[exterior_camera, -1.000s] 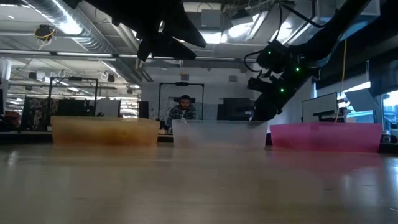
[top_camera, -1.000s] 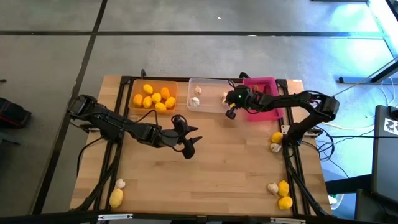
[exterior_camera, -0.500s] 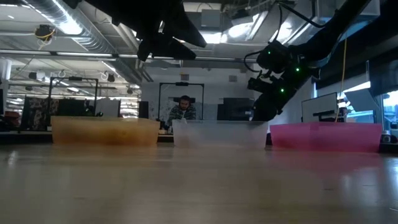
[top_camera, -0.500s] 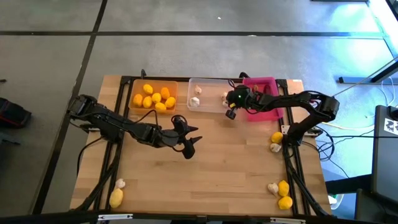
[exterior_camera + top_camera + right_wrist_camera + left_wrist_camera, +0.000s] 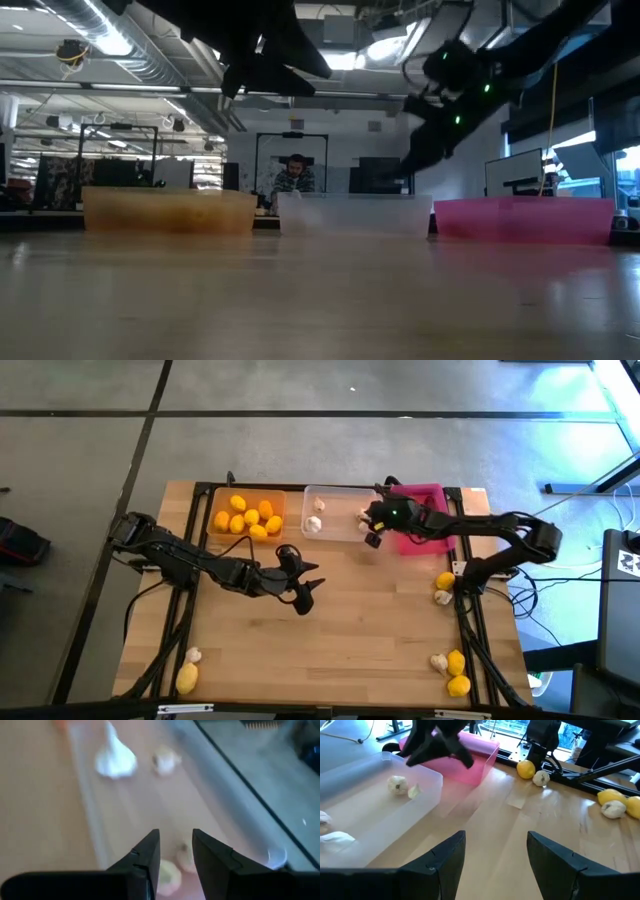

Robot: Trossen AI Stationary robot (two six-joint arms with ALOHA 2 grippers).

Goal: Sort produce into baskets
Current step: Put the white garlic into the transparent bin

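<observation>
Three baskets stand in a row at the table's far edge: an orange one [image 5: 247, 515] with several lemons, a clear one [image 5: 333, 512] with garlic bulbs [image 5: 314, 523], and a pink one [image 5: 424, 528]. My right gripper [image 5: 175, 851] hovers open over the clear basket's right end [image 5: 372, 532]. Two garlic bulbs [image 5: 184, 859] lie on the basket floor beneath its fingertips. My left gripper [image 5: 305, 592] hangs open above the table's middle, holding nothing [image 5: 495, 855].
Loose produce lies on the table: a garlic bulb [image 5: 194, 655] and a lemon [image 5: 187, 678] at the near left, a lemon [image 5: 445, 581] and garlic [image 5: 442, 597] at the right edge, and more [image 5: 456, 672] at the near right. A person [image 5: 293, 180] sits beyond the table.
My right gripper has risen from inside the clear basket's right end to well above its rim and has drawn slightly toward the far edge. My left arm has kept still.
</observation>
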